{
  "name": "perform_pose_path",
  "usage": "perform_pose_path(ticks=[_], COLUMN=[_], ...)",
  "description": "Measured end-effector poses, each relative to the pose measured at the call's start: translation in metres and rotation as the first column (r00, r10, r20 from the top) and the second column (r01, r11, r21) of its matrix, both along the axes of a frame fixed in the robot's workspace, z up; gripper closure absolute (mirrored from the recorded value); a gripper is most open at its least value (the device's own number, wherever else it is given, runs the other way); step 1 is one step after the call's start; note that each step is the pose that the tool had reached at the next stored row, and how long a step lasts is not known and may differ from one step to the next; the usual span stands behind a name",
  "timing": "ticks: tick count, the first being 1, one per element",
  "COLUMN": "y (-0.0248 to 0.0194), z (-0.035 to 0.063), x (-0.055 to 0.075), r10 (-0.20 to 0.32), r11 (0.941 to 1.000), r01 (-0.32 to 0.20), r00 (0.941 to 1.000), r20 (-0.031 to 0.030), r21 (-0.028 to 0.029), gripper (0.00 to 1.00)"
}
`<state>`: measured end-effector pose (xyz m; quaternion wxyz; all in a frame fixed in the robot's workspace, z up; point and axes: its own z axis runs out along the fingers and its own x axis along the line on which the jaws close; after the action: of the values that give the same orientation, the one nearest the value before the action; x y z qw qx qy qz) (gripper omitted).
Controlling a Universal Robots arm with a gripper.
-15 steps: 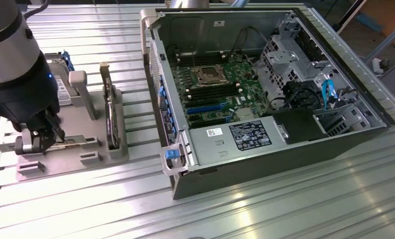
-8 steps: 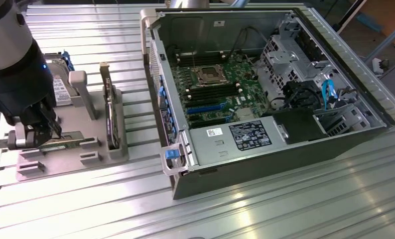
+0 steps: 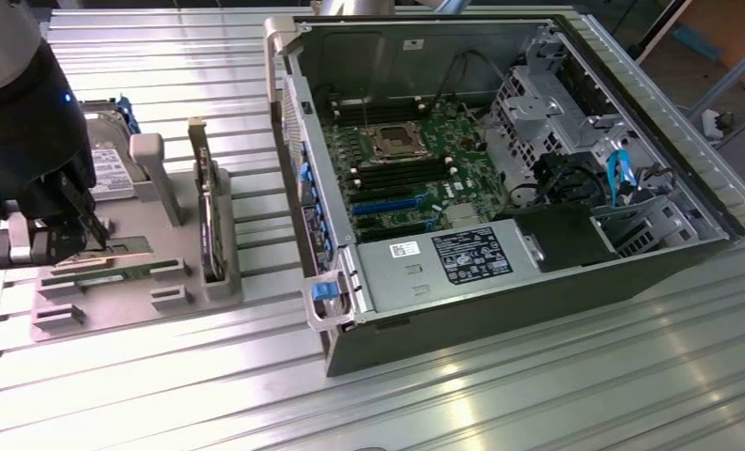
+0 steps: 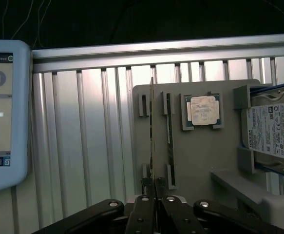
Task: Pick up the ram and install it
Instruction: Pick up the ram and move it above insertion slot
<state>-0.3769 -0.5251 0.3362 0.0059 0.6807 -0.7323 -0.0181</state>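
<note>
The claw [image 4: 154,196] is clamped narrowly partway along the ram [image 4: 152,126], its long axis running straight ahead, just beside its twin [image 4: 169,131].

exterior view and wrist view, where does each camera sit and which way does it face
Exterior view: off the arm, high up, looking down at an angle on the open computer case and grey holder; the arm and gripper show at its left.
Wrist view: on the wrist, looking along the gripper onto the holder; the gripper, shut on the ram, shows.
Both share the holder, hard drive and gripper.
</note>
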Motion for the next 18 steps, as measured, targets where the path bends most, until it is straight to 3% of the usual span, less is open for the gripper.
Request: perform_pose_path(ticks=[18], y=[0.0000], z=[0.0368], x=[0.000], r10=[0.000], r11=[1.0000], r01=[0.000], r00=[1.0000], r20=[0.0001], r21=[0.0000], gripper=[0.88])
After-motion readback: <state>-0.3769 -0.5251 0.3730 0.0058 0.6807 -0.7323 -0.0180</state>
